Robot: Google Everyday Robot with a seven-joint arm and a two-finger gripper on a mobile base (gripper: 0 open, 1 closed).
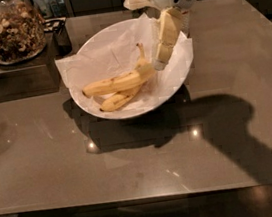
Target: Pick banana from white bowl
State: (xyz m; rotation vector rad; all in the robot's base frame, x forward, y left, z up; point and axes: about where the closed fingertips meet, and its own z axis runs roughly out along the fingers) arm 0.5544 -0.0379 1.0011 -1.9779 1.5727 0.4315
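Note:
The white bowl [117,45], lined with crinkled white paper, sits on the grey table. In it lies the larger bright yellow banana [117,82], its stem pointing up and right. A thinner, brown-speckled banana [118,100] lies just in front of it. My gripper [160,61] hangs down from the upper right over the bowl's right side. Its tip is higher than the larger banana's stem end.
A big glass jar of dried snacks [6,29] stands on a dark box [12,72] at the back left. A small dark container [60,33] stands beside it. The table's front edge [138,198] runs along the bottom.

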